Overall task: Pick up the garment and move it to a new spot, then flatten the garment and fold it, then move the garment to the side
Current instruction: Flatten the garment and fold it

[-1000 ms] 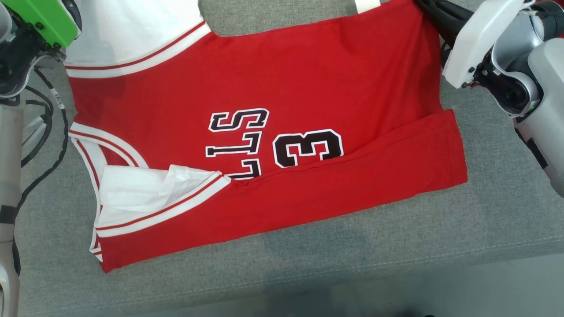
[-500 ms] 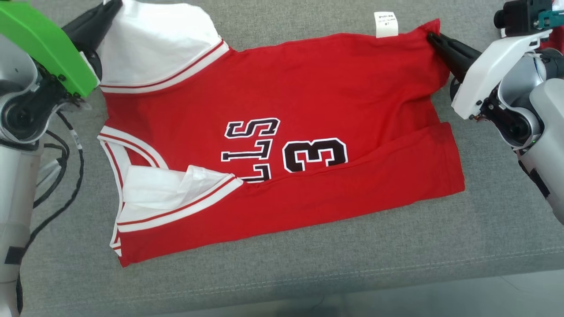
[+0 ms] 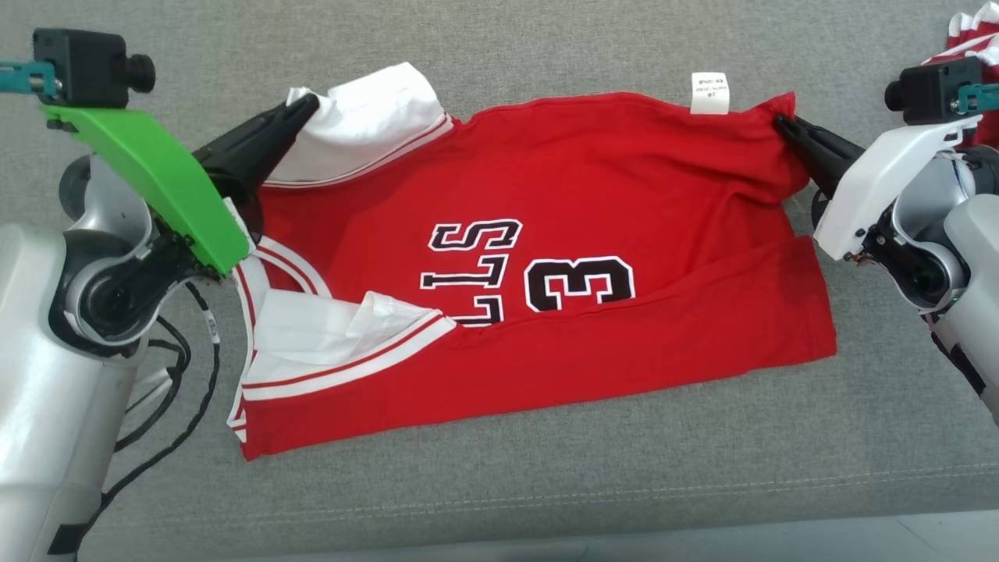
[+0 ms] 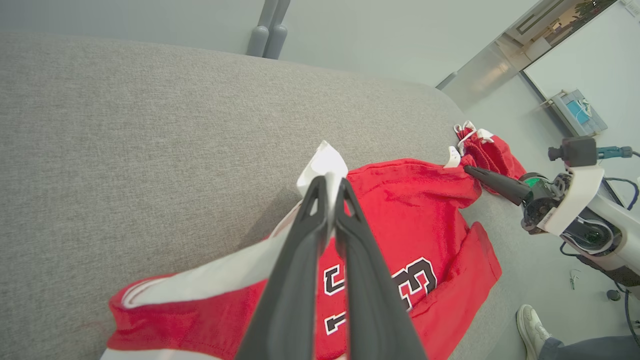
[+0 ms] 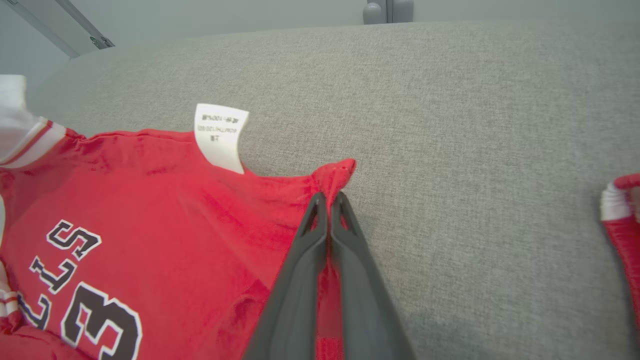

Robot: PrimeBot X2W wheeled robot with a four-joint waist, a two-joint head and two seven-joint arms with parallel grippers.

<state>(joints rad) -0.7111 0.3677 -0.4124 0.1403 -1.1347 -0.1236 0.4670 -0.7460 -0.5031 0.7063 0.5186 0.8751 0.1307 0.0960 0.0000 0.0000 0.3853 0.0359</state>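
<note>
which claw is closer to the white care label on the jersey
Right. The right claw pinches the red corner of the jersey, just beside the white care label; the left claw grips the white shoulder at the opposite end.

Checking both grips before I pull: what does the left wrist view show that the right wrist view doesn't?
Left wrist: the left gripper shut on the jersey's white part, plus a shoe on the floor. Right wrist: the tag's printed face. Both: the jersey, the cushion, and the right gripper shut on the red corner.
</note>
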